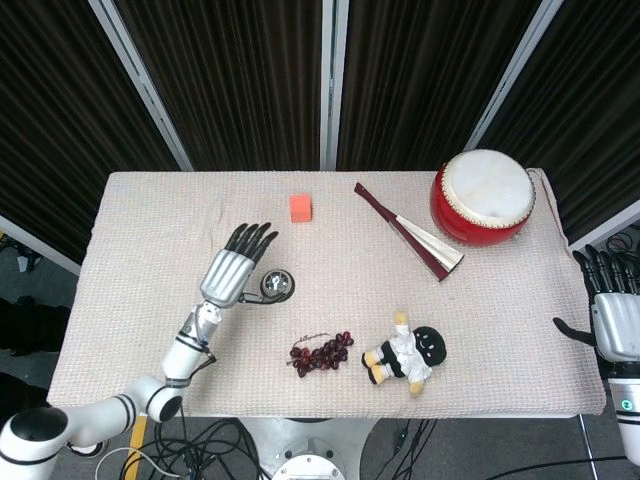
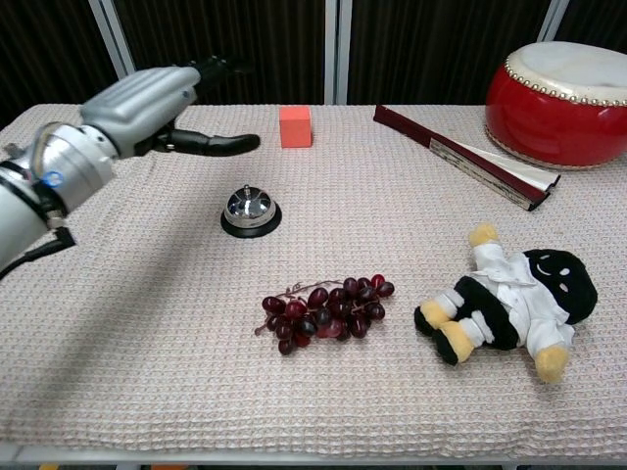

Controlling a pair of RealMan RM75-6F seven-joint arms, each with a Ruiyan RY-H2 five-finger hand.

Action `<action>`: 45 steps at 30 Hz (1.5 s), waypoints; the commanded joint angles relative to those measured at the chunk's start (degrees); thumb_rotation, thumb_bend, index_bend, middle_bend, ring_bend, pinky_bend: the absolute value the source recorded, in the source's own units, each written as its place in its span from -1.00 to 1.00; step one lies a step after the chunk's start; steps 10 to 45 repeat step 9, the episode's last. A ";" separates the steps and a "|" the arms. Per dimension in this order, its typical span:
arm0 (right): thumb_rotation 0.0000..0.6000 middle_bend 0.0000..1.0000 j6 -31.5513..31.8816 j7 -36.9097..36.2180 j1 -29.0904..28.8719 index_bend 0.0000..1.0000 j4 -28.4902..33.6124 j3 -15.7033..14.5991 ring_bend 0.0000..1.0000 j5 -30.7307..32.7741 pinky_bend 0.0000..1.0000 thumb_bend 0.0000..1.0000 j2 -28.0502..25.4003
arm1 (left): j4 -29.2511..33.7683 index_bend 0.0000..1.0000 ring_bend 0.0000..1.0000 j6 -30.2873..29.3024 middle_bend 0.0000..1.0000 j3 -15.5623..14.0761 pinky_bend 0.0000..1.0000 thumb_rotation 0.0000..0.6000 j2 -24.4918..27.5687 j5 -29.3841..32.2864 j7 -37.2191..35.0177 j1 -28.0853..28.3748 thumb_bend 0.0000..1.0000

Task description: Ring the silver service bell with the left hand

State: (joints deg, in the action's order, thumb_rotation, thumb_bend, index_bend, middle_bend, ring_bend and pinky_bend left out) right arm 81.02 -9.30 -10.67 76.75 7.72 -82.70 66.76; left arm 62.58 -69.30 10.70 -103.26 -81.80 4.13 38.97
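Observation:
The silver service bell (image 1: 277, 285) (image 2: 250, 210) stands on its black base on the woven cloth, fully uncovered. My left hand (image 1: 232, 269) (image 2: 147, 101) hovers above and to the left of it, raised off the table with fingers spread flat and the thumb stretched toward the bell. It holds nothing. My right hand (image 1: 612, 312) hangs off the table's right edge, fingers apart, nothing in it.
A bunch of dark grapes (image 1: 320, 353) (image 2: 323, 310) lies in front of the bell. A plush doll (image 1: 407, 354) (image 2: 507, 298) lies to its right. An orange cube (image 1: 301, 207) (image 2: 295, 125), a folded fan (image 1: 408, 231) (image 2: 463, 155) and a red drum (image 1: 484, 196) (image 2: 569, 89) sit further back.

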 commanded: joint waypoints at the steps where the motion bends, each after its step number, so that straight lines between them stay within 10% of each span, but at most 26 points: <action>1: 1.00 -1.00 0.46 -0.68 0.34 -1.00 -0.71 -0.46 -1.00 -0.60 -1.00 -0.96 0.47 | 14.59 -1.00 -1.00 -7.21 -1.00 -5.49 -1.00 -0.59 13.06 3.75 9.59 -11.78 -1.00; 9: 1.00 -1.00 1.08 -2.27 1.18 -1.00 -2.65 -1.39 -1.00 -1.22 -1.00 -0.96 1.79 | 24.04 -1.00 -1.00 -19.27 -1.00 -12.36 -1.00 -0.59 26.30 3.22 11.00 -25.21 -1.00; 45: 1.00 -1.00 1.08 -2.27 1.18 -1.00 -2.65 -1.39 -1.00 -1.22 -1.00 -0.96 1.79 | 24.04 -1.00 -1.00 -19.27 -1.00 -12.36 -1.00 -0.59 26.30 3.22 11.00 -25.21 -1.00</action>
